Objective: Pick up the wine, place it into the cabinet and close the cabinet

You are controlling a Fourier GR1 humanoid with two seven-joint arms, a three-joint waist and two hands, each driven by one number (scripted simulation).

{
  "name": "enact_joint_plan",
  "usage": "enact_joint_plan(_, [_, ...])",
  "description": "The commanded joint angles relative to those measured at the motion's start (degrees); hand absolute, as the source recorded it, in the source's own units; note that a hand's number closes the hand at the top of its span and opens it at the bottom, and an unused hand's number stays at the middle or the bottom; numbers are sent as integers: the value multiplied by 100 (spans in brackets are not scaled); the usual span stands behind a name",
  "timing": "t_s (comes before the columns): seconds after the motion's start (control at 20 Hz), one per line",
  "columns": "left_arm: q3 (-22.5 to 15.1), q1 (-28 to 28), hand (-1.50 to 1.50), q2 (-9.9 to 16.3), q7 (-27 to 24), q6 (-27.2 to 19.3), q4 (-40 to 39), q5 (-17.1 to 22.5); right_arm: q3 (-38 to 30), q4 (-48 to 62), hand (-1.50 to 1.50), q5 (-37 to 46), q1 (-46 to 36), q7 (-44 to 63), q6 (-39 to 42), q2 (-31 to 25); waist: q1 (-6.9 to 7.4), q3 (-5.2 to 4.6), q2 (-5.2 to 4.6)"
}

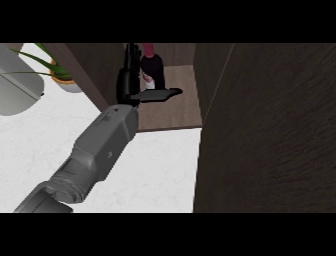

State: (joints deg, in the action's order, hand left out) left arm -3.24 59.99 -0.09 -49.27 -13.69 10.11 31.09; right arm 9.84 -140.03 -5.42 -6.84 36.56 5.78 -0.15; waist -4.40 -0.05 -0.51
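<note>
My one visible arm (101,145) comes up from the lower left and reaches into the open cabinet (178,107). Which arm it is, I can't say for sure; it enters from the left side of the view, so I log it as the left hand (130,75). The fingers point straight up along the cabinet's left inner wall and the thumb (160,94) sticks out to the right, flat over the shelf. So the hand is spread, not wrapped around anything.

The wine bottle (153,67) stands upright on the cabinet shelf, just right of the fingers, dark body with a red top and a pale label. Touching the fingers or only just beside them, can't tell.

The big dark door (282,130) fills the right side of the view, swung open. The white counter (23,150) is below the cabinet. A potted plant (56,75) sits at upper left, next to a pale grey rounded thing (8,85). Other hand not visible.
</note>
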Motion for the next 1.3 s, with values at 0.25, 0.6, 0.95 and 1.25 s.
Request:
enact_joint_plan(0.25, [-1323, -1101, -150, 9, 247, -341, 1292, 854, -348, -82, -150, -159, 336, -341, 148, -123, 232, 6, 55])
enact_joint_plan(0.6, [-2907, -2291, -150, 9, 642, -1783, 3444, 1498, -168, -423, -150, 20, 401, -50, 29, -126, 344, 5, 75])
enact_joint_plan(0.95, [-3307, -2952, -150, 9, 1089, -2542, 5064, 781, -265, -526, -150, -114, 788, -197, 152, -182, 445, 8, 75])
enact_joint_plan(1.25, [-3850, -4132, -150, 273, 1332, -3011, 6675, 371, -299, -616, -150, 16, 333, 182, -96, -190, 464, 6, 73])
